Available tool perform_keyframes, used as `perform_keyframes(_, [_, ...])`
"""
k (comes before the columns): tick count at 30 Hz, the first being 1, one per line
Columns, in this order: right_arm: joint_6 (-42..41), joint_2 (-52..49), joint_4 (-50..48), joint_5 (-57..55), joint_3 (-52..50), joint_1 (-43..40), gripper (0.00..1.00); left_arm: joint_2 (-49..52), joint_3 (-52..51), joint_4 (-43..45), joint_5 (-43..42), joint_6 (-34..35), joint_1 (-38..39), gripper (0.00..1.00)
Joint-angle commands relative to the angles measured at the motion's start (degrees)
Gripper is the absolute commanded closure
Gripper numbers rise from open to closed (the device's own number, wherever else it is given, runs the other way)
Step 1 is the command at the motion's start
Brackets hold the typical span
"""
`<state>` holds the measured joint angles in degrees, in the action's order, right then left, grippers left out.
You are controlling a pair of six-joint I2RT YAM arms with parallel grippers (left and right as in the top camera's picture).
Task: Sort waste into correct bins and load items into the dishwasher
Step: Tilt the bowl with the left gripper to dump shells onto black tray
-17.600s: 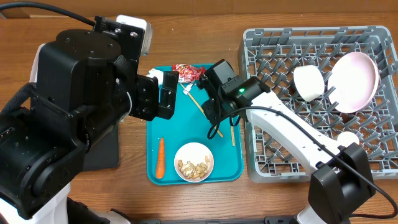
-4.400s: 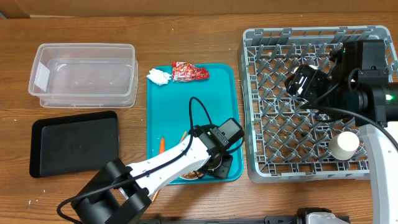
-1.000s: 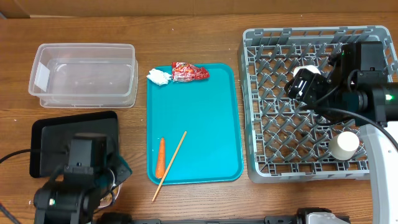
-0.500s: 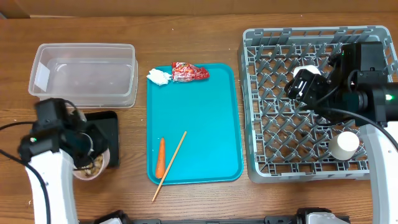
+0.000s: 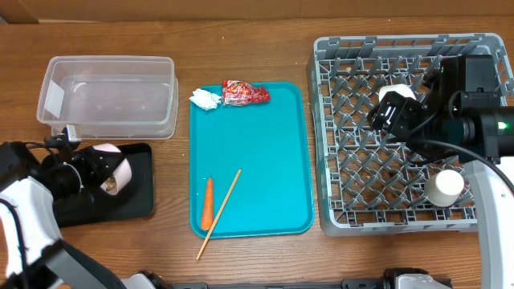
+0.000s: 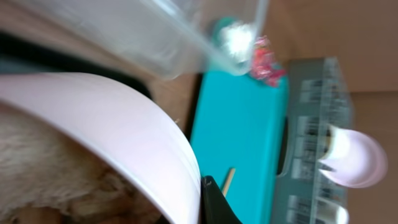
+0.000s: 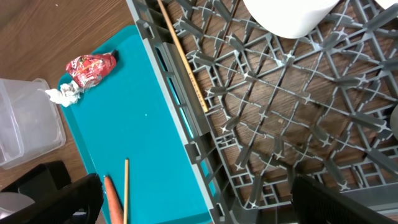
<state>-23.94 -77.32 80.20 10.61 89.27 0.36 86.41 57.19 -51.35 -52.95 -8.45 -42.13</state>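
Note:
My left gripper (image 5: 98, 177) is shut on the rim of a white bowl (image 5: 115, 171), which lies tipped on its side over the black tray (image 5: 132, 201). In the left wrist view the bowl (image 6: 112, 130) fills the lower left of the frame, with beige food scraps (image 6: 50, 183) inside it. The clear tub (image 5: 108, 96) stands just behind. A carrot (image 5: 207, 202) and a chopstick (image 5: 219, 213) lie on the teal tray (image 5: 265, 152); the tissue (image 5: 205, 99) and the red wrapper (image 5: 245, 92) sit at its far edge. My right gripper (image 7: 196, 202) hangs open and holds nothing over the grey dish rack (image 5: 353, 201).
In the rack there are a white dish (image 7: 292, 12) under the right arm, a small cup (image 5: 444, 186) and a second chopstick (image 7: 183, 56) along its left wall. The chopstick on the teal tray sticks out over that tray's front edge.
My left arm has carried the bowl from the teal tray over the black tray and tipped it onto its side. The right arm has risen, moved over the rack and opened its gripper.

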Motion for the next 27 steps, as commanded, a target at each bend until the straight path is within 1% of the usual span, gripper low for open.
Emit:
perform_keyframes(1, [0.3,0.2,-0.2,-0.8,0.8,-0.2,0.0,4.4,-1.4,2.1,-16.9,-9.1,-2.2,0.96])
perform_keyframes(4, [0.3,0.2,-0.1,-1.5,0.8,-0.2,0.0,9.0,-2.4,4.0,-23.8,-9.9,-4.3,0.96])
perform_keyframes(9, [0.3,0.2,-0.1,-1.8,0.8,-0.2,0.0,15.5,-5.5,4.1,-37.6,-17.6,-9.2,0.96])
perform_keyframes(15, [0.3,0.2,-0.5,-1.8,0.8,-0.2,0.0,20.2,-6.6,3.2,-37.6,-18.6,-13.3,0.95])
perform_keyframes(24, [0.3,0.2,-0.5,-1.8,0.8,-0.2,0.0,20.3,-6.7,1.6,-37.7,-18.2,-13.7,0.96])
perform_keyframes(27, [0.3,0.2,-0.6,-1.8,0.8,-0.2,0.0,20.3,-6.7,1.6,-37.7,-19.5,-13.7,0.96])
